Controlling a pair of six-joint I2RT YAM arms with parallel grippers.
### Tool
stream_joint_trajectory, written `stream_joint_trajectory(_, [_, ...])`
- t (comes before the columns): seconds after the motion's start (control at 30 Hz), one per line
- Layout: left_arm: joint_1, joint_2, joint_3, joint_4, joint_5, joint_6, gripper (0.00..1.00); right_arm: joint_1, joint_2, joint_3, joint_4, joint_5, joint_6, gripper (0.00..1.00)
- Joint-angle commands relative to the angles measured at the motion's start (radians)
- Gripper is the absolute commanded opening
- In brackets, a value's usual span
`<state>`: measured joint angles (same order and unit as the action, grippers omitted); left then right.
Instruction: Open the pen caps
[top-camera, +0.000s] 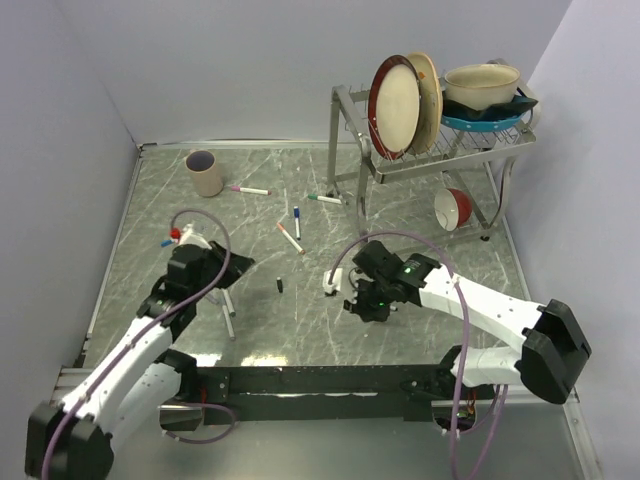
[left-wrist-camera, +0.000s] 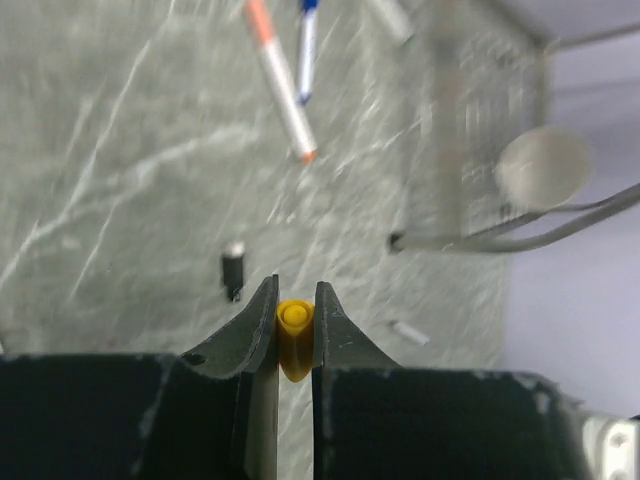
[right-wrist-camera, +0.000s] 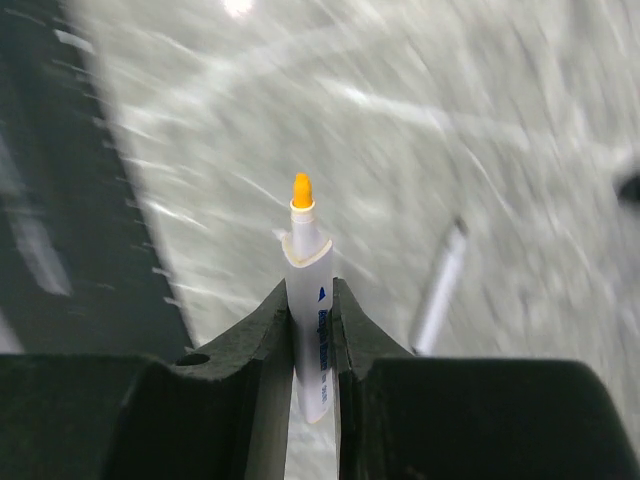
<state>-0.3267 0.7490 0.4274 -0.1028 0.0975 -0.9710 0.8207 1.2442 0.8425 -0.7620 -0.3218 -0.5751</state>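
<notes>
My left gripper (left-wrist-camera: 296, 298) is shut on a small yellow pen cap (left-wrist-camera: 293, 335), its open end facing forward. The top view shows it (top-camera: 240, 264) left of centre, above the table. My right gripper (right-wrist-camera: 309, 292) is shut on a white pen barrel (right-wrist-camera: 311, 330) whose bare yellow-orange tip (right-wrist-camera: 302, 190) points up, with no cap on it. That gripper (top-camera: 334, 284) is near the table's middle. A loose black cap (top-camera: 280, 285) lies between the two grippers. Capped pens lie farther back: pink (top-camera: 247, 189), green (top-camera: 324, 199), blue (top-camera: 297, 222) and orange (top-camera: 289, 238).
An uncapped white barrel (top-camera: 229, 318) lies near the left arm. The blue end of a pen shows at the left, behind the arm. A beige cup (top-camera: 205, 173) stands back left. A metal dish rack (top-camera: 345, 150) with plates and bowls fills the back right, with a red bowl (top-camera: 455, 208) under it.
</notes>
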Motion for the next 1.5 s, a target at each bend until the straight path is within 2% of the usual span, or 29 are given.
stream_joint_trajectory(0.0, [-0.129,0.135,0.039,-0.018,-0.051,0.012,0.01,-0.078,0.017,-0.029,0.059,0.162,-0.003,0.02])
stream_joint_trajectory(0.07, [-0.208,0.194,0.075,-0.06,-0.157,0.017,0.01,-0.092,0.044,-0.036,0.069,0.162,0.001,0.04])
stream_joint_trajectory(0.2, [-0.273,0.35,0.134,-0.139,-0.293,0.038,0.01,-0.095,0.133,-0.045,0.082,0.153,0.007,0.1])
stream_joint_trajectory(0.37, [-0.31,0.427,0.162,-0.147,-0.346,0.041,0.01,-0.089,0.21,-0.036,0.096,0.159,0.03,0.15])
stream_joint_trajectory(0.8, [-0.356,0.624,0.224,-0.155,-0.412,0.045,0.04,-0.072,0.255,-0.046,0.122,0.216,0.058,0.26])
stream_joint_trajectory(0.93, [-0.359,0.641,0.228,-0.158,-0.418,0.04,0.13,-0.071,0.261,-0.046,0.121,0.221,0.06,0.34])
stream_joint_trajectory(1.03, [-0.36,0.655,0.234,-0.16,-0.423,0.04,0.23,-0.071,0.265,-0.048,0.122,0.227,0.063,0.36])
stream_joint_trajectory(1.2, [-0.36,0.67,0.231,-0.153,-0.413,0.038,0.26,-0.071,0.264,-0.048,0.124,0.231,0.064,0.38])
stream_joint_trajectory(1.47, [-0.365,0.653,0.231,-0.169,-0.423,0.034,0.41,-0.071,0.256,-0.045,0.115,0.225,0.058,0.41])
